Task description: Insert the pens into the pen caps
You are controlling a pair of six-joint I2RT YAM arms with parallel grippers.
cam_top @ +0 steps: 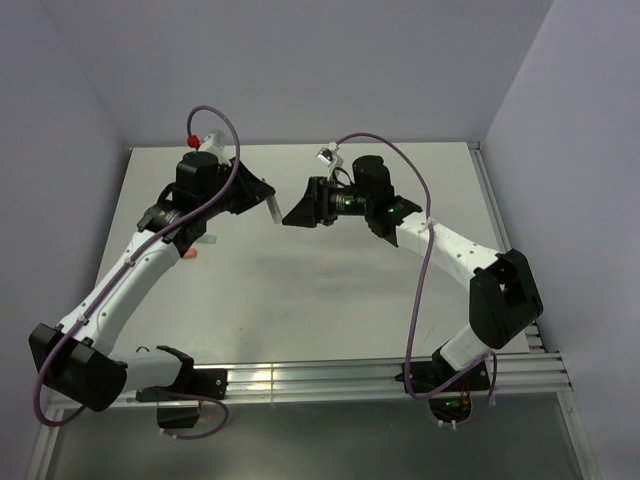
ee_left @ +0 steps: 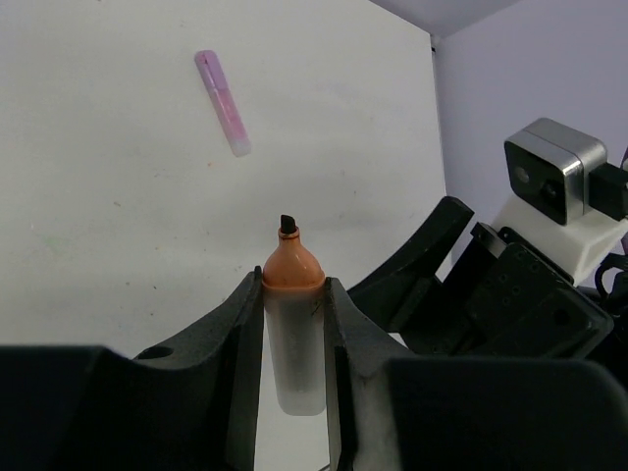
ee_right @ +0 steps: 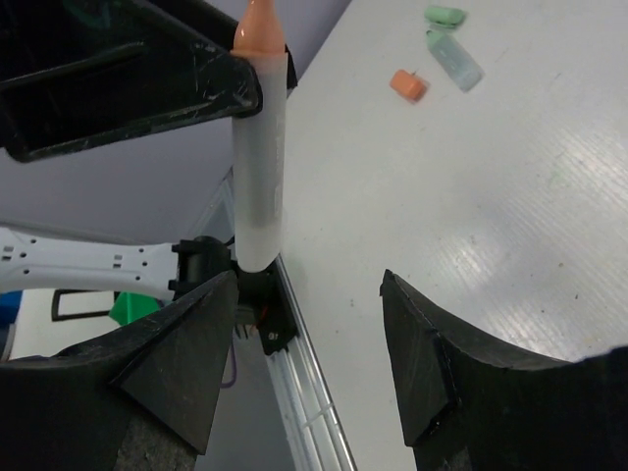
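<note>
- Worked over a pale grey table (cam_top: 330,290) closed in by lilac walls, with both arms reaching toward its middle.
- Found the left end effector (ee_left: 292,294) pinched shut on the barrel of the pale pen (ee_left: 291,267), raised off the table, with the bare orange tip and dark nib poking out past the fingers.
- Found the right end effector (ee_right: 309,294) spread wide and holding nothing, facing the left one closely, with the pen's tail end just beside one of its fingers and not between them.
- Spotted the orange cap (ee_right: 407,85) lying loose on the table, well apart from both end effectors and on no pen.
- Spotted the mint pen (ee_right: 455,59) lying near it, with the green cap (ee_right: 444,15) just beside one end and seemingly not fitted.
- Spotted the pink pen (ee_left: 223,103) lying alone further off; could not tell whether its darker purple end was a cap already on.
- Judged the task barely begun: one pen in hand, no cap gripped, no capping clearly done.
- Judged as left to do: fetching the orange cap, pressing the pale pen into it, then the mint pen, and perhaps the pink one.
</note>
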